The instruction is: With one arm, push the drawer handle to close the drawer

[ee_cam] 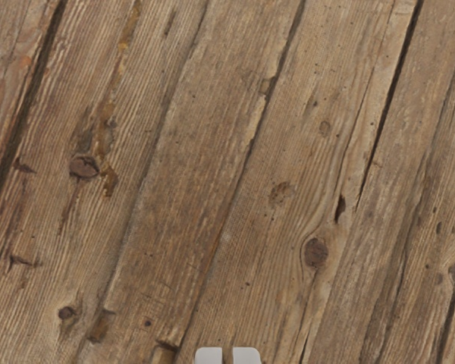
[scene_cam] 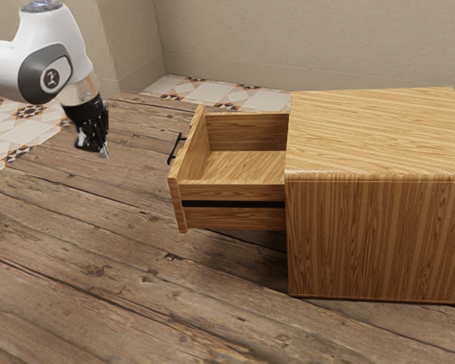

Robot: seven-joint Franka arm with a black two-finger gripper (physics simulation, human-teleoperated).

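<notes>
Planks [scene_cam: 98, 262] lie beneath the handle [scene_cam: 176, 149], well apart from empty, seemingly near-closed fingers [scene_cam: 105, 154].

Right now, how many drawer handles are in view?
1. The black handle is on the front of the pulled-out drawer, facing the exterior view's left. Any on the hidden sides of the cabinet can't be ruled out.

The table [scene_cam: 129, 288] is surfaced with weathered brown wooden planks, parted by dark seams and marked by cracks, dark round knots [ee_cam: 315, 252] and a few rusty-orange streaks [ee_cam: 106, 125]. On it, towards the exterior view's right, a boxy cabinet of light, striped-grain wood [scene_cam: 375, 235] is set upright, its flat base rested directly on the planks.
</notes>
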